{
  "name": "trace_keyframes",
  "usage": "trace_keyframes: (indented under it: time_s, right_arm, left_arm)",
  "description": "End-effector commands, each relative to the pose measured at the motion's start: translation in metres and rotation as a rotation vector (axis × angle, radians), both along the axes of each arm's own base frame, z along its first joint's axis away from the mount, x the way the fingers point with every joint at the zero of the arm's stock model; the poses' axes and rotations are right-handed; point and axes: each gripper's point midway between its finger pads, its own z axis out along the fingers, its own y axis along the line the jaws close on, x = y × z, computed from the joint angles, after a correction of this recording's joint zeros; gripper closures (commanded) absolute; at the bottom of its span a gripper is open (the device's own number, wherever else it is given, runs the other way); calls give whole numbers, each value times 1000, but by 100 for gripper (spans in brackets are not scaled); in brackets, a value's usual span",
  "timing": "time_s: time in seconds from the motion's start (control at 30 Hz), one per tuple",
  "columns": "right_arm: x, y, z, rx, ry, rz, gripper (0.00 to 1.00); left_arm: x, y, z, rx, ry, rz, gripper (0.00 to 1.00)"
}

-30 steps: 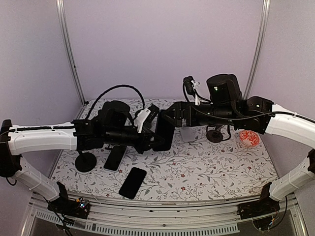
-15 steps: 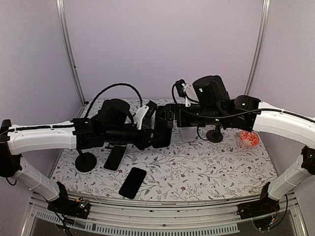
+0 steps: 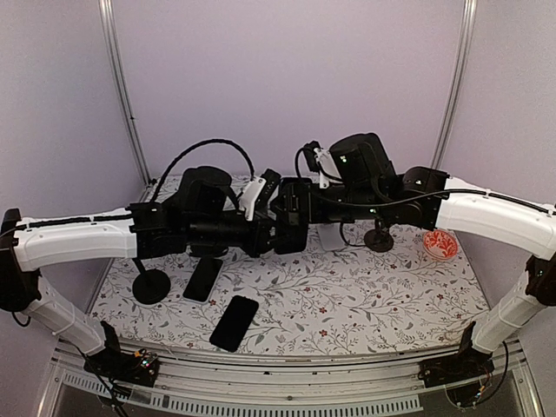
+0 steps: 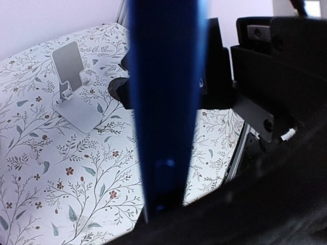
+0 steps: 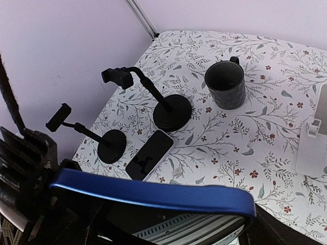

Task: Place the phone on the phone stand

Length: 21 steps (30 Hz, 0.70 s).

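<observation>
A blue-edged phone (image 3: 290,234) is held upright above the middle of the table, and my left gripper (image 3: 274,238) is shut on it. In the left wrist view its edge (image 4: 164,102) fills the centre. My right gripper (image 3: 294,208) is at the phone's top with its jaws open on either side. The phone's blue edge (image 5: 153,193) crosses the bottom of the right wrist view. The white phone stand (image 3: 333,236) stands behind the grippers. It also shows in the left wrist view (image 4: 71,89) and at the right edge of the right wrist view (image 5: 311,148).
Two more phones lie on the table at the front left (image 3: 202,278) (image 3: 234,322). A black clamp stand (image 3: 151,285) is at the left and another (image 3: 379,239) is near a red bowl (image 3: 440,245). A dark mug (image 5: 226,84) stands at the back.
My right arm has moved left and closed in on the phone held by my left gripper. The left gripper has lifted the phone slightly.
</observation>
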Motion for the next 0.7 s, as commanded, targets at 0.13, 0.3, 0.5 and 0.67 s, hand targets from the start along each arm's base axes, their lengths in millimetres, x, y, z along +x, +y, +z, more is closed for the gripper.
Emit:
trace_keyframes:
  time_s: [0.13, 0.3, 0.5, 0.67]
  right_arm:
    - [10, -14, 6, -11, -4, -100, 29]
    - [16, -24, 1, -12, 10, -131, 39]
    - [34, -47, 3, -38, -38, -180, 42]
    - [64, -73, 8, -84, -125, -221, 43]
  left_arm:
    - [5, -9, 15, -36, 0, 19, 80]
    - [5, -3, 5, -5, -6, 41, 54]
    - [-1, 10, 3, 9, -11, 60, 41]
    - [-9, 24, 8, 19, -14, 58, 41]
